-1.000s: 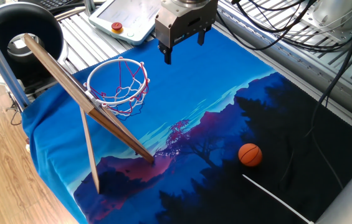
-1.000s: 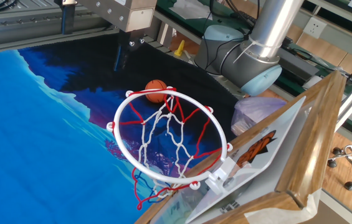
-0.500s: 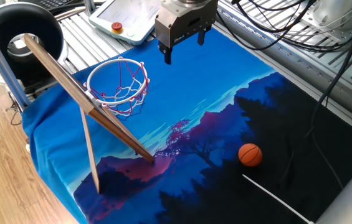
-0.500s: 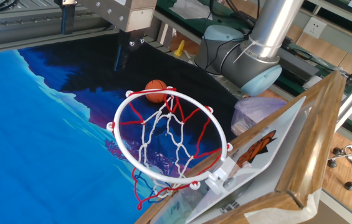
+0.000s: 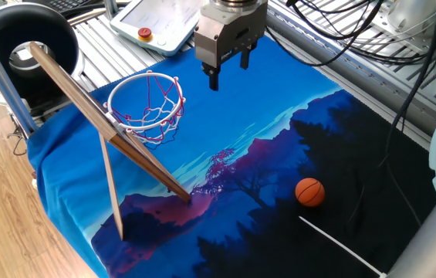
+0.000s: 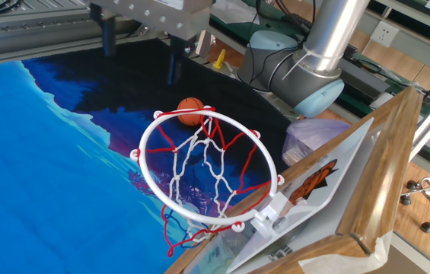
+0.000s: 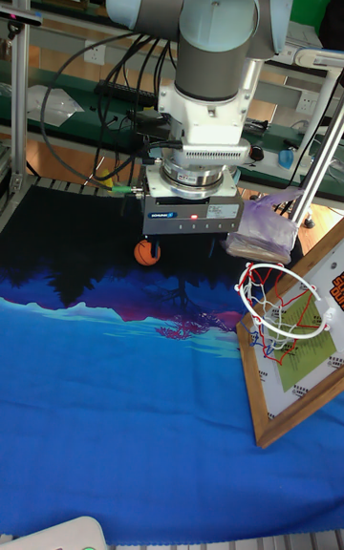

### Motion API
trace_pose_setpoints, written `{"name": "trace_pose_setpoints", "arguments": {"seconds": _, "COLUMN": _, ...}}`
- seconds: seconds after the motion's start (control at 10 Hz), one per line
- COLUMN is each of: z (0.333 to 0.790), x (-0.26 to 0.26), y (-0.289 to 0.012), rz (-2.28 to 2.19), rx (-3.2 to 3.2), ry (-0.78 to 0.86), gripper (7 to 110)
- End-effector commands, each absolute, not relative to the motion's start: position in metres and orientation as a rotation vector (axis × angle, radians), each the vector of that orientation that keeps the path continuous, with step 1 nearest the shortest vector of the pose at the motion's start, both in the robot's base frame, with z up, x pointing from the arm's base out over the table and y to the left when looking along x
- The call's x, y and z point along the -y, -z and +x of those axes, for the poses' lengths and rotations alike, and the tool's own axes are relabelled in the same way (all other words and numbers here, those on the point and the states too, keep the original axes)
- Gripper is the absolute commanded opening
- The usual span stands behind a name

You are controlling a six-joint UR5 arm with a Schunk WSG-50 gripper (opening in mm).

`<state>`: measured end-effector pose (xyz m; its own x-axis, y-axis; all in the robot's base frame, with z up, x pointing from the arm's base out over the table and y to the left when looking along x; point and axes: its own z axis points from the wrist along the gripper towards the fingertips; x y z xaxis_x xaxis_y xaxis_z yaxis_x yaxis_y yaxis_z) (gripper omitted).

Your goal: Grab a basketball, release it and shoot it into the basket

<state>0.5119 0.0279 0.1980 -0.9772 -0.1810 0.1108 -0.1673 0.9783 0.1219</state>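
The pincer (image 5: 228, 71) hangs in the air with its fingers closing and nothing between them, above the blue part of the cloth (image 5: 279, 100) that covers the counter. The ball (image 5: 309, 191) lies well apart from it, on the dark stretch of the cloth, loose and free to roll. The hoop (image 5: 146, 108) stands off to the other side on its tilted wooden board (image 5: 102, 123), propped by a thin stick (image 5: 110, 185).

The first risk is the ball itself — round, light and sitting on soft fabric. If the fingers come down off-centre, or one touches before the other, it will likely squirt sideways and roll away, perhaps off the cloth edge. Pressing too low could also drag a wrinkle into the fabric and nudge the ball.

The second risk is at the hoop. The board looks lightly held up, so a brush from the arm or pincer on the way over could tip it or shift it. A release not well centred over the ring would probably bounce off the rim — the ball is much smaller than the ring, which helps.
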Motion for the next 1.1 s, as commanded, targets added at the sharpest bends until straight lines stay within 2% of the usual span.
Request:
{"name": "trace_pose_setpoints", "arguments": {"seconds": 0.0, "z": 0.507, "x": -0.034, "y": -0.196, "rz": 0.302, "rx": 2.981, "ry": 0.204, "gripper": 7}}
{"name": "trace_pose_setpoints", "arguments": {"seconds": 0.3, "z": 0.508, "x": -0.035, "y": -0.195, "rz": 0.321, "rx": 2.985, "ry": 0.207, "gripper": 7}}
{"name": "trace_pose_setpoints", "arguments": {"seconds": 0.7, "z": 0.516, "x": -0.015, "y": -0.208, "rz": 0.390, "rx": 3.039, "ry": 0.094, "gripper": 7}}
{"name": "trace_pose_setpoints", "arguments": {"seconds": 1.0, "z": 0.524, "x": -0.023, "y": -0.202, "rz": 0.395, "rx": 3.070, "ry": 0.141, "gripper": 7}}
